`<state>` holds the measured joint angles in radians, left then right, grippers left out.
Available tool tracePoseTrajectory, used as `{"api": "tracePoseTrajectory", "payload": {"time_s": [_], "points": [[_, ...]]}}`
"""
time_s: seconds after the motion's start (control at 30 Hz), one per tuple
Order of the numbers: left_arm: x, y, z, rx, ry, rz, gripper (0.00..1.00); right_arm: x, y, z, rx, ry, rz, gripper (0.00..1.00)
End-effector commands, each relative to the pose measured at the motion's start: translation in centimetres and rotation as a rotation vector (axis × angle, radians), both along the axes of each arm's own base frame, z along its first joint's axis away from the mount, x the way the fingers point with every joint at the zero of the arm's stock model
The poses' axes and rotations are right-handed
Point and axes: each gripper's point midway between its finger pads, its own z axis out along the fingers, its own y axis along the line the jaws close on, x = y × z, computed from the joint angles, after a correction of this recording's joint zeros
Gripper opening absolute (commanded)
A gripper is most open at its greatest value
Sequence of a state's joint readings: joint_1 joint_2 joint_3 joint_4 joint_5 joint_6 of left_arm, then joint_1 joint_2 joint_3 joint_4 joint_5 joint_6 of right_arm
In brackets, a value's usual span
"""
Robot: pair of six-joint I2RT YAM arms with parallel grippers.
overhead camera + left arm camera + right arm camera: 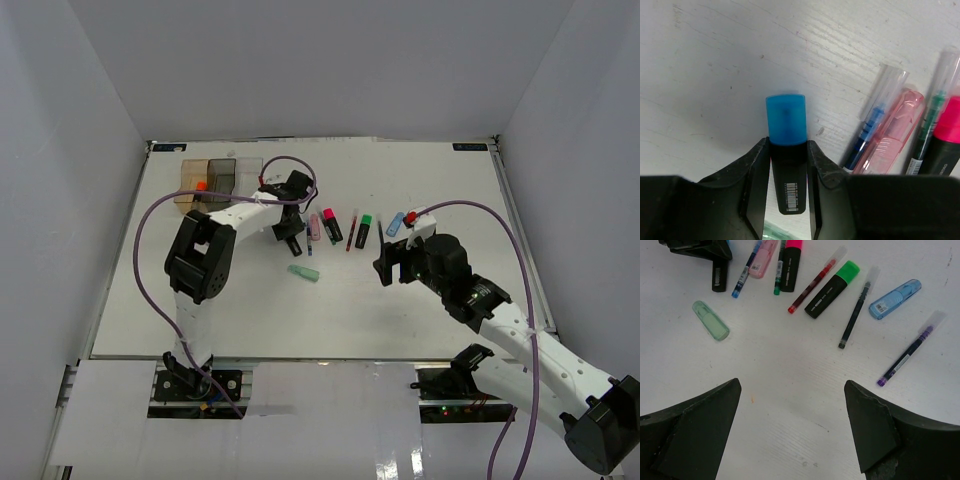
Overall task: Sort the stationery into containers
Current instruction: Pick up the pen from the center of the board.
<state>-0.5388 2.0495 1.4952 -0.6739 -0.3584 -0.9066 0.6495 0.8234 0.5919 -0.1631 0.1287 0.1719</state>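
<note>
left gripper clamped on the blue highlighter, right gripper wide

at the far left of the table (200, 310) the amber bin (185, 196), grey bin (222, 175) and clear bin (249, 170) stand joined in a row. an orange item (201, 186) shows in the amber bin.

just right of the bins, the left gripper (788, 145) is down at the table. its fingers (757, 165) press on both sides of the black body of the blue highlighter (786, 117), and the cap sticks out past the tips.

a mint piece (711, 320) lies alone on the near side of that gripper.

to the right the other stationery lies in a loose row on the table:
- a blue pen (742, 275) just beside a pink piece (762, 260)
- a green pen (779, 270) just beside a pink highlighter (790, 265)
- a red pen (812, 282)
- a green highlighter (832, 287)
- a black pen (855, 315)
- a blue piece (895, 299)
- a purple pen (907, 352)

the right gripper (792, 385) hangs on the near side of the row's right end, jaws wide apart with only bare table between them.
</note>
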Motion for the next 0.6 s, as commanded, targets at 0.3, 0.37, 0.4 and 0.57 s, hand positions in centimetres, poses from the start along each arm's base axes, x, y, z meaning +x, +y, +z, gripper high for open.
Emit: {"api": "tracePoseTrajectory", "payload": {"time_s": [0.3,0.37,0.4,0.57], "points": [[4.3,8.0,16.2,0.261,-0.357,-0.184,0.05,0.2,0.0,1.3,0.017,-0.044,0.002,0.90],[5.4,9.9,17.4,0.276,-0.381,-0.229,0.02,0.2,0.1,1.3,0.018,-0.045,0.005,0.90],[6.3,12.5,18.1,0.277,-0.393,-0.202,0.00,0.2,0.1,1.2,0.016,-0.045,0.006,0.90],[9.6,19.1,19.4,0.392,-0.412,-0.262,0.00,0.1,0.3,1.1,0.017,-0.040,0.024,0.90]]}}
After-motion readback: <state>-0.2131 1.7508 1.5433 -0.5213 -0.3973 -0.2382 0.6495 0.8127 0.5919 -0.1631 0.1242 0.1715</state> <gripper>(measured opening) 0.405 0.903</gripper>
